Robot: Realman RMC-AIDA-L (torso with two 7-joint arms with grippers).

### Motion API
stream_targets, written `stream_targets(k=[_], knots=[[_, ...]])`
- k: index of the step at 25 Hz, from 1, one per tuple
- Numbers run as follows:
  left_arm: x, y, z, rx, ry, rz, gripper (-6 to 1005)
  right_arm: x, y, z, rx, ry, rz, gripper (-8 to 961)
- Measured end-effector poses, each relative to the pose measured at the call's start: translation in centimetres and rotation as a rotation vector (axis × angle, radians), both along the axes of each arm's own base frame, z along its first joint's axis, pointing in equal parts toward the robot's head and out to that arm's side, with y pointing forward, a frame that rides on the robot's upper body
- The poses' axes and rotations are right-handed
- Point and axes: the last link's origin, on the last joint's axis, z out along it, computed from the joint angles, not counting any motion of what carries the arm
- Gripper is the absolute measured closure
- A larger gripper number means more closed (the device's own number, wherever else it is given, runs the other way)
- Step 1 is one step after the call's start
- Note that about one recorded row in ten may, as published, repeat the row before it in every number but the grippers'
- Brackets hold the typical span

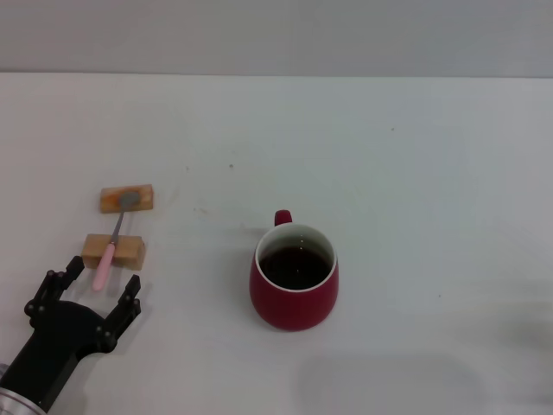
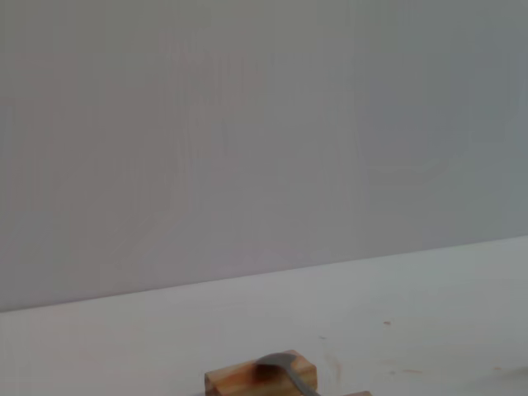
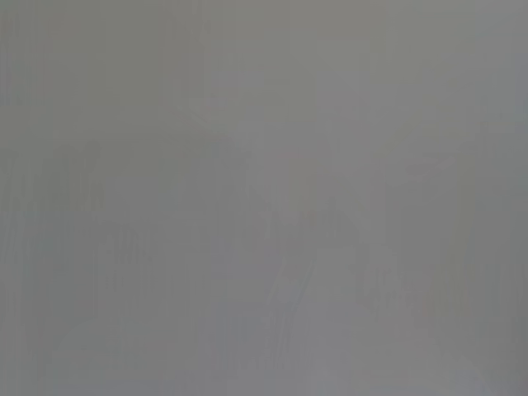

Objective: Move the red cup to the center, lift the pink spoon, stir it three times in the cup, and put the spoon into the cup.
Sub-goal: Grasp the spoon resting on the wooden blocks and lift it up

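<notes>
White table (image 1: 415,156), red cup (image 1: 294,290) approx. mid, two wood blocks (image 1: 127,199) left, likely propping pink spoon (image 1: 111,246)

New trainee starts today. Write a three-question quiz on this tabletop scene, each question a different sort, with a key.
1. True or false: the slim pink-handled metal spoon lies across two small wooden blocks.
2. Multiple choice: the rounded dark red ceramic mug has its loop handle pointing
A. toward the robot
B. away from the robot
C. toward the spoon
3. Fill in: the black left gripper is ____ just short of the spoon's handle end, holding nothing.

Key
1. True. The bowl rests on the far block, the handle on the near one.
2. B.
3. Open. The right gripper is not in view.
</notes>
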Motion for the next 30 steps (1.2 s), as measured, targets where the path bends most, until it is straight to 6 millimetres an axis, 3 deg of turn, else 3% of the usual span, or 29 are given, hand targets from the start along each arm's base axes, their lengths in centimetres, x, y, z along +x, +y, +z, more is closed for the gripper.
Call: stream_targets(k=[13, 16, 30], knots=[[0.03, -0.05, -0.06, -0.002, 0.001, -0.002, 247, -0.03, -0.12, -0.13, -0.009, 0.0, 0.003, 954], [0.07, 0.03, -0.07, -0.003, 0.002, -0.004, 356, -0.05, -0.14, -0.16, -0.011, 0.0, 0.004, 953], [0.05, 0.09, 0.0, 0.0, -0.005, 0.0, 353, -0.09, -0.15, -0.11, -0.008, 0.0, 0.007, 953]])
